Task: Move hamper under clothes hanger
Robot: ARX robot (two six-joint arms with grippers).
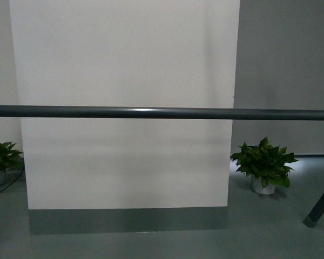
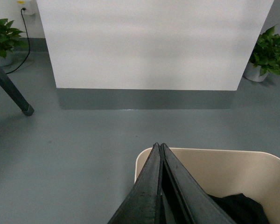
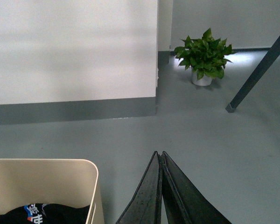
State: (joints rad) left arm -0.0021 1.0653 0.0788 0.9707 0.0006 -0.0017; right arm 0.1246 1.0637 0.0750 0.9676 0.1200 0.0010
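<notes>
Dark grey round metal bar of clothes hanger [image 1: 162,113] runs horiz. across front view; splayed leg [image 1: 319,208] at right, on grey floor. Beige plastic hamper w/ rounded rim [image 2: 214,152] sits on floor below left claw, dark garment [image 2: 240,207] inside. Left claw [image 2: 159,146] tips together, over hamper. Right claw [image 3: 158,153] tips together, just beside hamper wall [image 3: 95,196]. Potted green plant [image 3: 203,58] near white panel.

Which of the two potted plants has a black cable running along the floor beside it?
The plant by the rack's left leg; a cable passes it. The other plant has none.
</notes>
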